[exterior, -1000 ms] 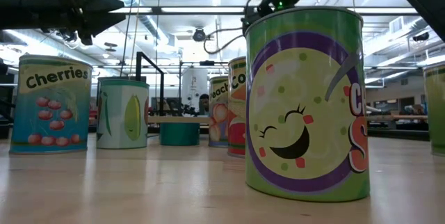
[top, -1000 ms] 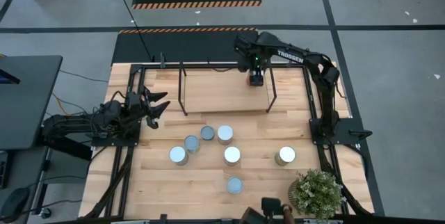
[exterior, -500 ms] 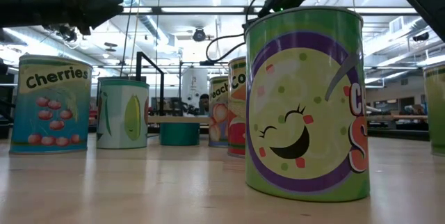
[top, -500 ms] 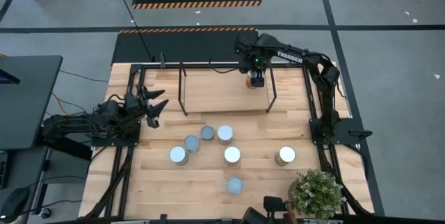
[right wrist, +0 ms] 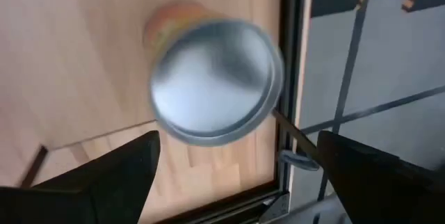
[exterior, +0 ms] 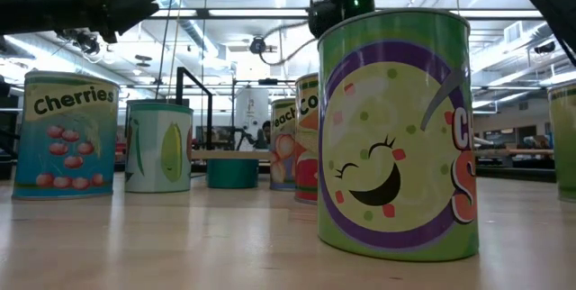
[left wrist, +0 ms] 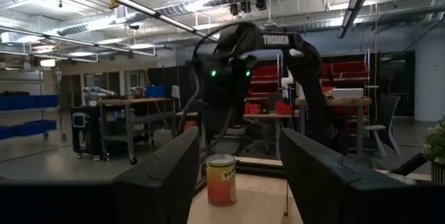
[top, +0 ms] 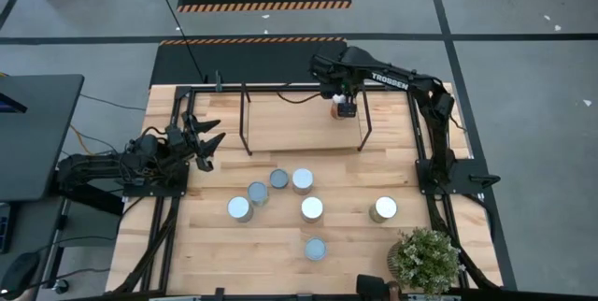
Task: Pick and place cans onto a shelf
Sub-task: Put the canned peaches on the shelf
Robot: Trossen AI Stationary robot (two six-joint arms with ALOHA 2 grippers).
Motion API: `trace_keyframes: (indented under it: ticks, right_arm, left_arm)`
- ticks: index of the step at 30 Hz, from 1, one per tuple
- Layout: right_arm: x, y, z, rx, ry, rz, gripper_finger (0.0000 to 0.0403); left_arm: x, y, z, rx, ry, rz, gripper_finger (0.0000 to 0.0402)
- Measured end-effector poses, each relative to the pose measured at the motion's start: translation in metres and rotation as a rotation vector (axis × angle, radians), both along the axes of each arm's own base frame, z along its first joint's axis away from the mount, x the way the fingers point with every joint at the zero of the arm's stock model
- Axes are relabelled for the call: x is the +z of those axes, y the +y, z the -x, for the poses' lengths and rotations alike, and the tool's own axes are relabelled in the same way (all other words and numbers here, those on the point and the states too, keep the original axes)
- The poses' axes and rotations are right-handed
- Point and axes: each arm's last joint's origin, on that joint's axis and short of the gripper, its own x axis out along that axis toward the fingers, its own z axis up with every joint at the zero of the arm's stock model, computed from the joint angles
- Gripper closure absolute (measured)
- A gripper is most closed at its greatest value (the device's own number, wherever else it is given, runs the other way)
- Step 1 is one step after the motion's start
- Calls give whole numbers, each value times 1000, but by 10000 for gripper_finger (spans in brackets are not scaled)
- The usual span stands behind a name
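An orange-labelled can point(top: 337, 110) with a silver top point(right wrist: 215, 81) stands upright on the far right part of the shelf point(top: 290, 123), a light-wood board in a black rod frame. My right gripper point(right wrist: 236, 175) hovers open just above the can, pointing down, its fingers apart on either side and clear of it. Several more cans stand on the tabletop before the shelf, among them one point(top: 302, 180) in the middle and one point(top: 383, 209) to the right. My left gripper point(top: 207, 140) waits open at the table's left, pointing toward the shelf, with nothing between its fingers.
A potted plant point(top: 425, 259) stands at the near right corner. Black arm frames run along the table's left point(top: 173, 198) and right point(top: 425, 151) sides. In the low view a green can point(exterior: 396, 132) stands close to the camera, with a cherries can point(exterior: 67, 132) to its left.
My right gripper has risen off the orange can and tipped a little. The can stays upright on the shelf and now shows beside the fingers. My left gripper has rolled a little about its own axis without leaving its place.
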Motion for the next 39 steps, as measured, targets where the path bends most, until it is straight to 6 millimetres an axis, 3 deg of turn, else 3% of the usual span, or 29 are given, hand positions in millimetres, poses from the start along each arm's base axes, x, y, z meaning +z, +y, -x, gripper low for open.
trace_keyframes:
  ticks: [6,9,15,20,27,35,39]
  right_arm:
    - [36,30,-15,3,-135,34,6]
    - [42,55,-33,10,-277,-18,6]
    - [19,128,-77,159,-483,-122,7]
    - [0,168,-90,168,-556,-174,6]
    - [-28,198,-108,143,-593,-210,3]
    - [-58,203,-120,55,-544,-224,3]
    - [-62,205,-121,-19,-535,-237,3]
  left_arm:
    - [0,0,0,0,-3,0,198]
    - [2,0,1,0,-25,-2,198]
    - [4,0,2,-3,-52,3,198]
    - [5,0,2,-7,-59,13,198]
    - [2,0,1,-20,-47,47,198]
    - [-2,0,-2,-40,-24,106,198]
    - [-5,0,-4,-58,-4,137,198]
